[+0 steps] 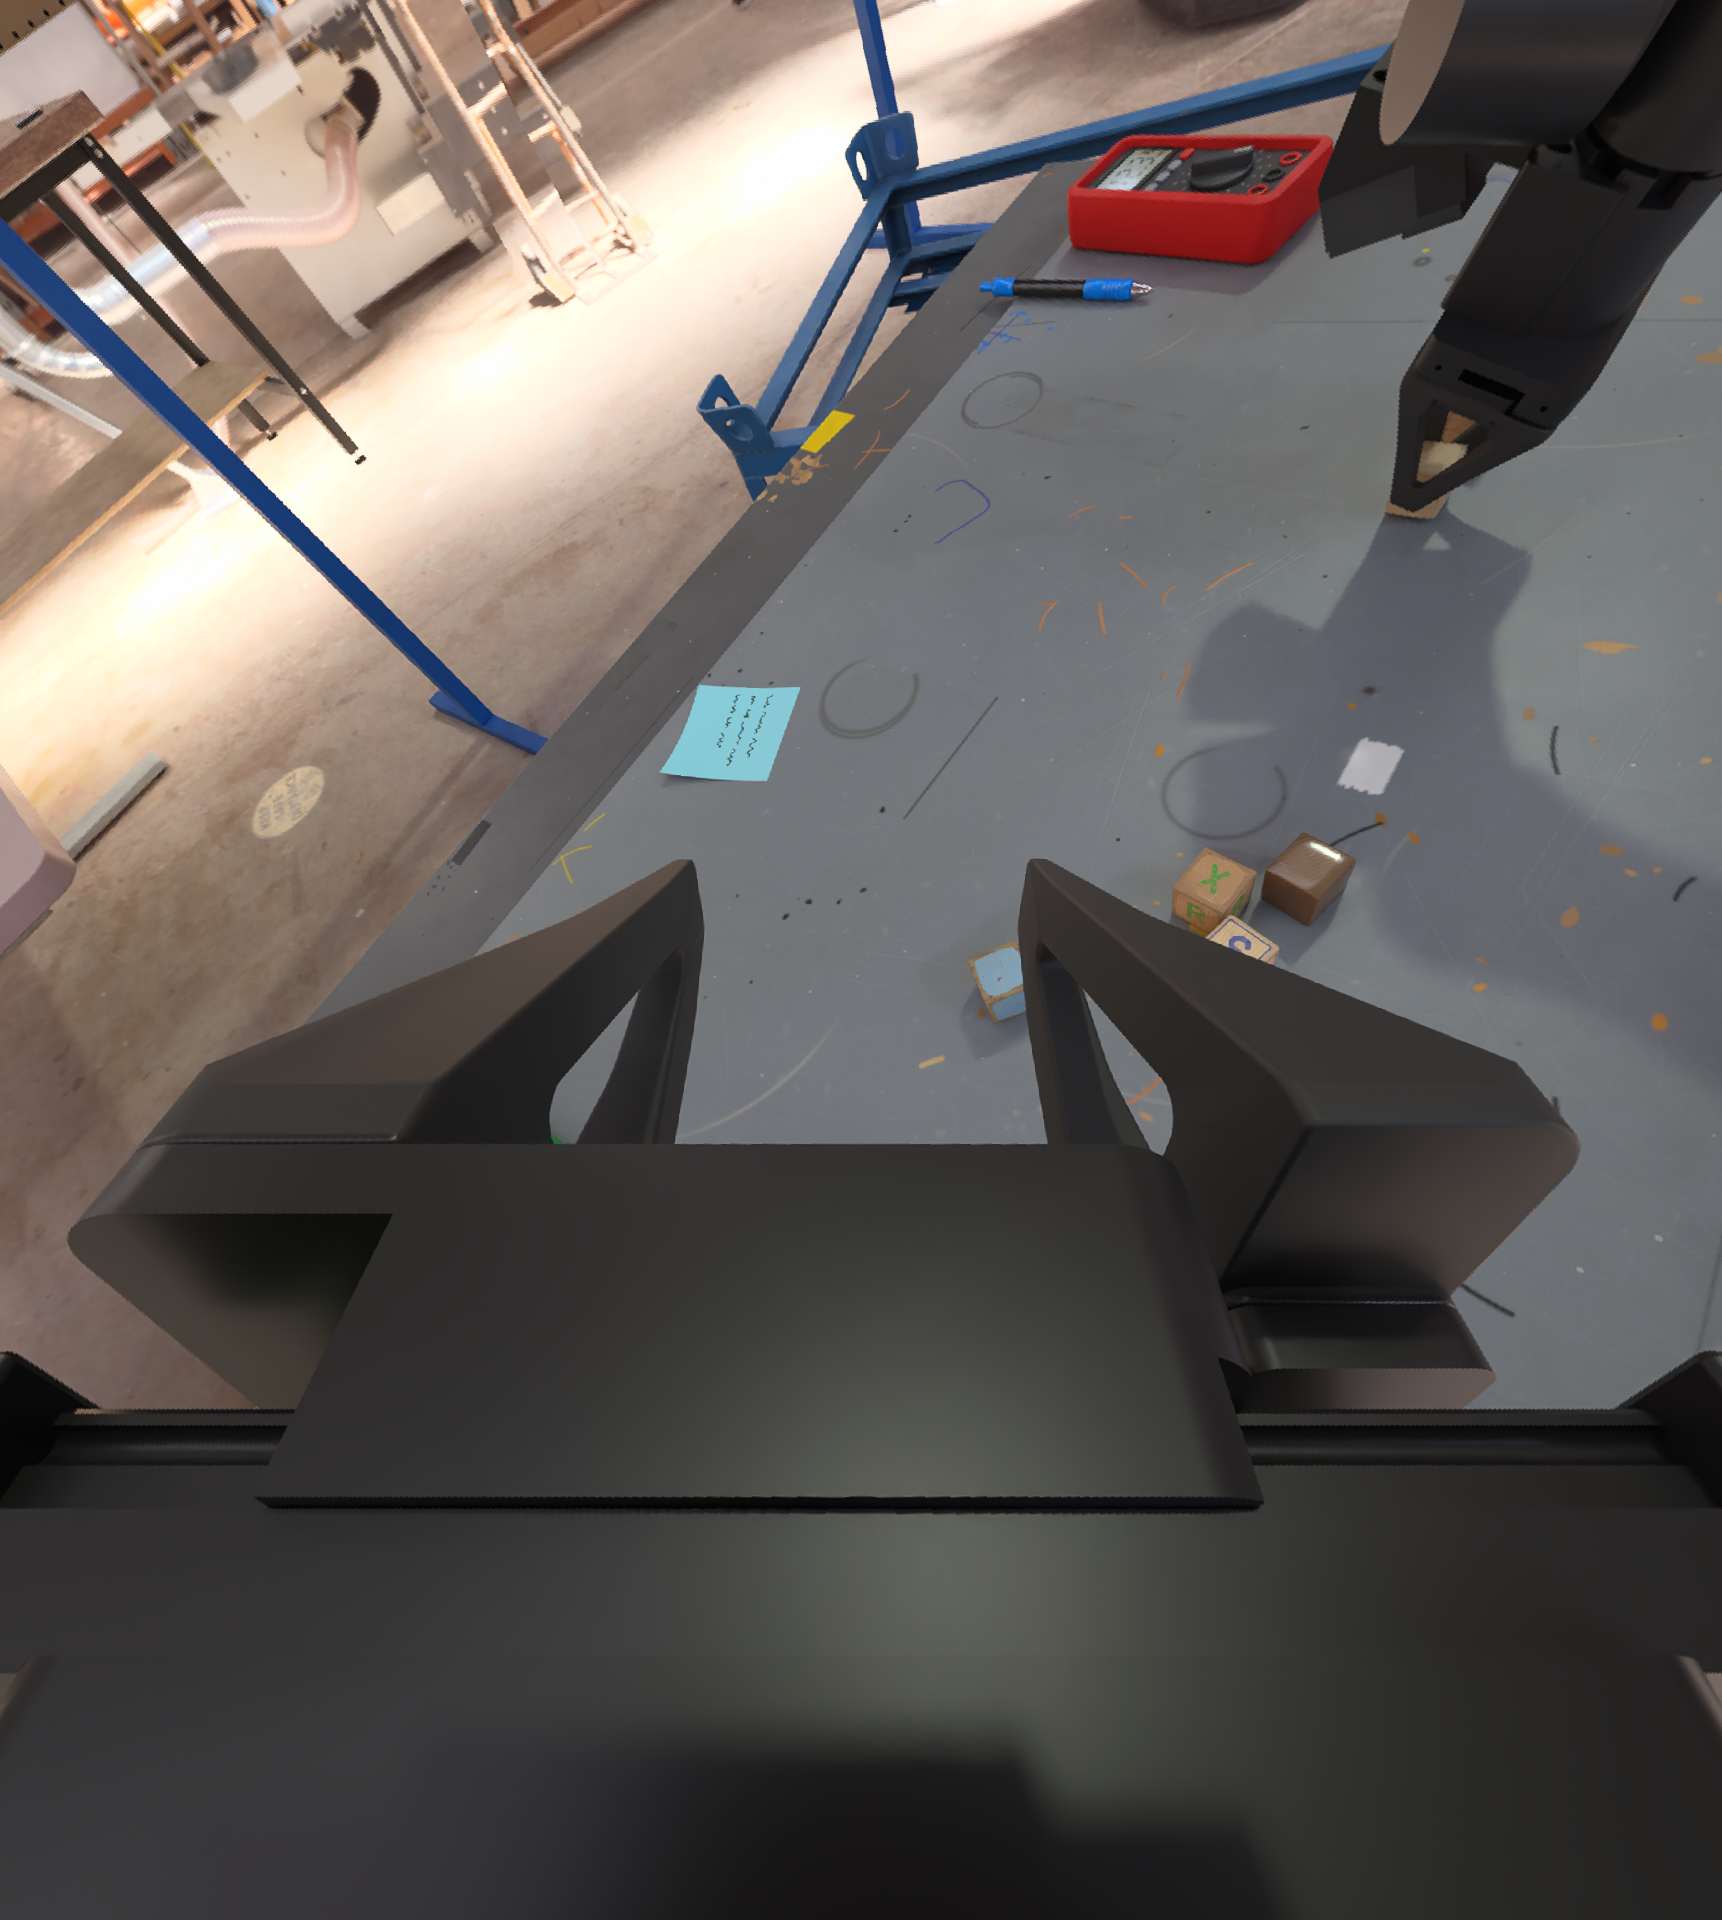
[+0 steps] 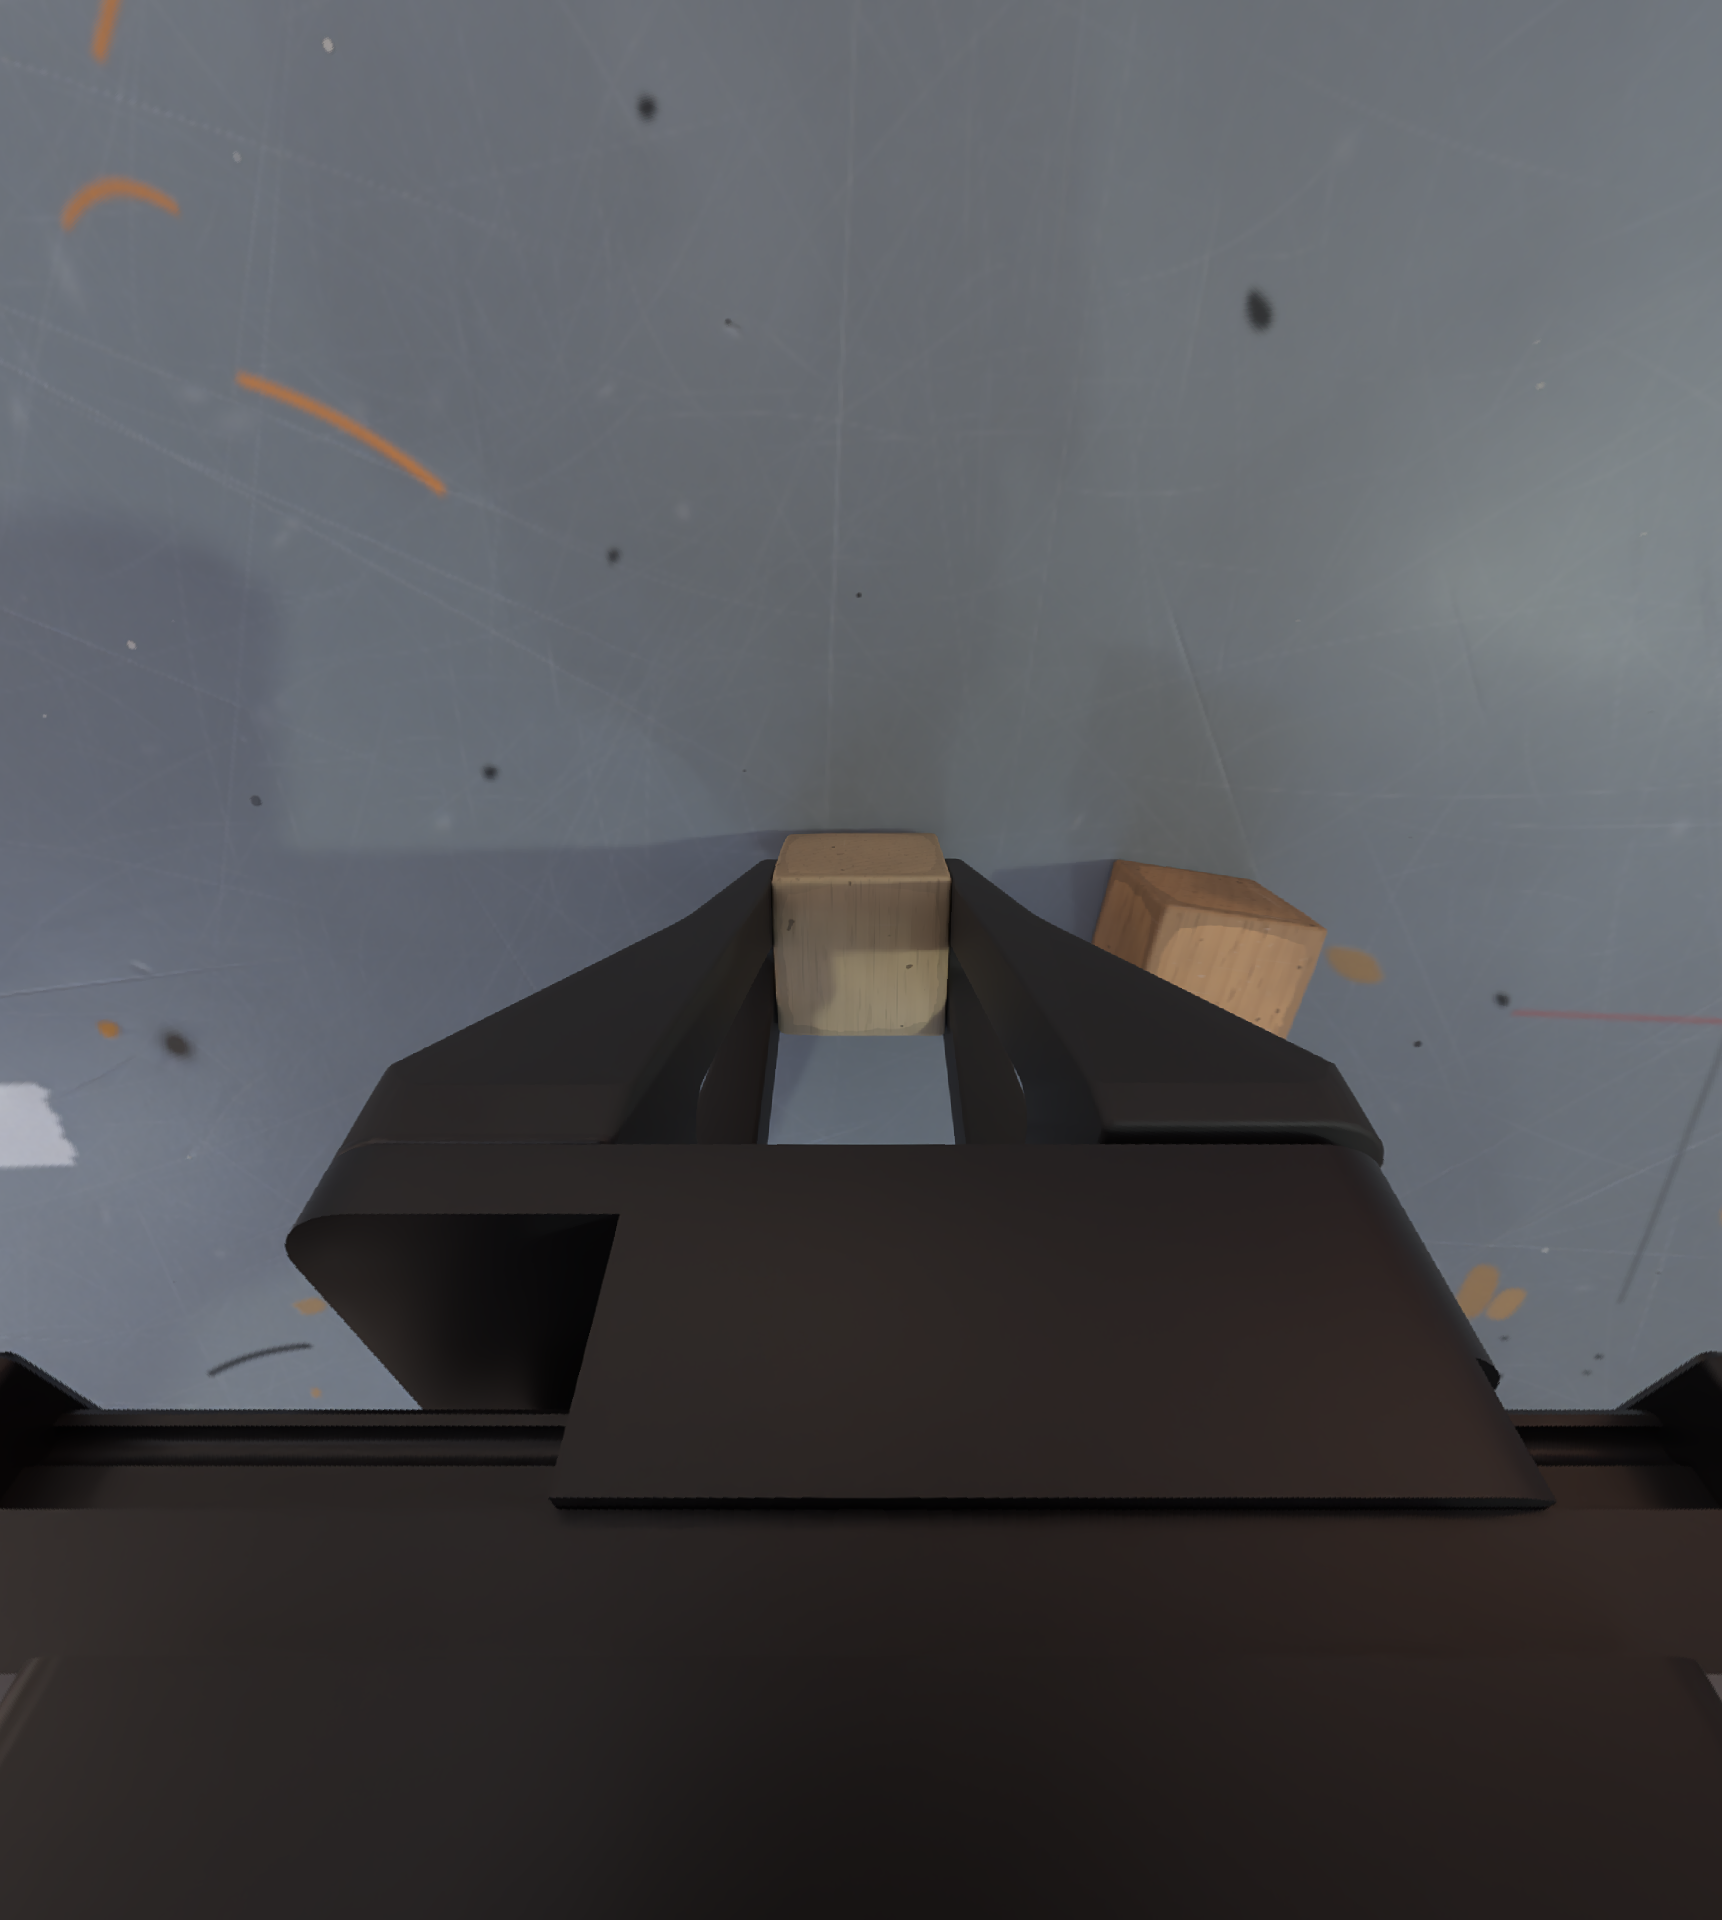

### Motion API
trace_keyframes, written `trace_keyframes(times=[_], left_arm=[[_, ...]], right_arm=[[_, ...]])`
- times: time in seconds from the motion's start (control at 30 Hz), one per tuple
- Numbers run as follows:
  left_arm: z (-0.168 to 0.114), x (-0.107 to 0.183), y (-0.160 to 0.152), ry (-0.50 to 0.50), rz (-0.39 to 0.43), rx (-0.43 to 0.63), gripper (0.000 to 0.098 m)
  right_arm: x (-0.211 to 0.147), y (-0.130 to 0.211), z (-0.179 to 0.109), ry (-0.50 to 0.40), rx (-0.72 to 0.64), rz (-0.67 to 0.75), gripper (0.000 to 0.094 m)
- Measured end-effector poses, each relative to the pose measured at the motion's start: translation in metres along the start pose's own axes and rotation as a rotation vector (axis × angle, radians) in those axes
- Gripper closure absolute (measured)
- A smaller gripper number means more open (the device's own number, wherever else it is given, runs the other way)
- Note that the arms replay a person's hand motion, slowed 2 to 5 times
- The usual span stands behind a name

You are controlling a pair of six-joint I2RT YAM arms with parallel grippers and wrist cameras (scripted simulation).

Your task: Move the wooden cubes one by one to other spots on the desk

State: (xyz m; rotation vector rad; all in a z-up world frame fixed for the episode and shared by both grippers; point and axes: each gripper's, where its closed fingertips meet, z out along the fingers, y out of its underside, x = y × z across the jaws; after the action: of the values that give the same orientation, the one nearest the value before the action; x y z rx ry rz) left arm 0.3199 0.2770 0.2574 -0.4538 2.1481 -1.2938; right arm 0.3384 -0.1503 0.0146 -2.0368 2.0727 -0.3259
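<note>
In the right wrist view my right gripper (image 2: 862, 875) is shut on a pale wooden cube (image 2: 859, 940), held at the fingertips low over the grey desk (image 2: 940, 416). A tan wooden cube (image 2: 1212, 951) lies just right of it, beside the right finger. In the left wrist view the right gripper (image 1: 1424, 486) and its pale cube (image 1: 1418, 507) stand at the far right, at desk level. My left gripper (image 1: 862, 873) is open and empty above the desk. Near its right finger lie a light blue cube (image 1: 999, 982), a green-lettered cube (image 1: 1212, 888), a blue-lettered cube (image 1: 1246, 943) and a dark brown cube (image 1: 1306, 878).
A red multimeter (image 1: 1195, 197) and a blue pen (image 1: 1065, 289) lie at the desk's far end. A light blue sticky note (image 1: 732, 732) sits near the left edge of the desk (image 1: 618, 696). A white tape patch (image 1: 1369, 767) is mid-desk. A blue metal frame (image 1: 836, 312) stands beyond the edge.
</note>
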Motion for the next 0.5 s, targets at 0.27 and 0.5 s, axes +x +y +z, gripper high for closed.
trace_keyframes(times=[0.27, 0.5], left_arm=[[0.0, 0.0, 0.0, 0.0, 0.001, 0.001, 0.0458], [0.0, 0.0, 0.0, -0.001, 0.001, 0.001, 0.0459]], right_arm=[[-0.002, -0.019, -0.028, 0.019, 0.13, -0.051, 0.0515], [-0.028, -0.045, -0.086, 0.057, 0.354, -0.227, 0.0539]])
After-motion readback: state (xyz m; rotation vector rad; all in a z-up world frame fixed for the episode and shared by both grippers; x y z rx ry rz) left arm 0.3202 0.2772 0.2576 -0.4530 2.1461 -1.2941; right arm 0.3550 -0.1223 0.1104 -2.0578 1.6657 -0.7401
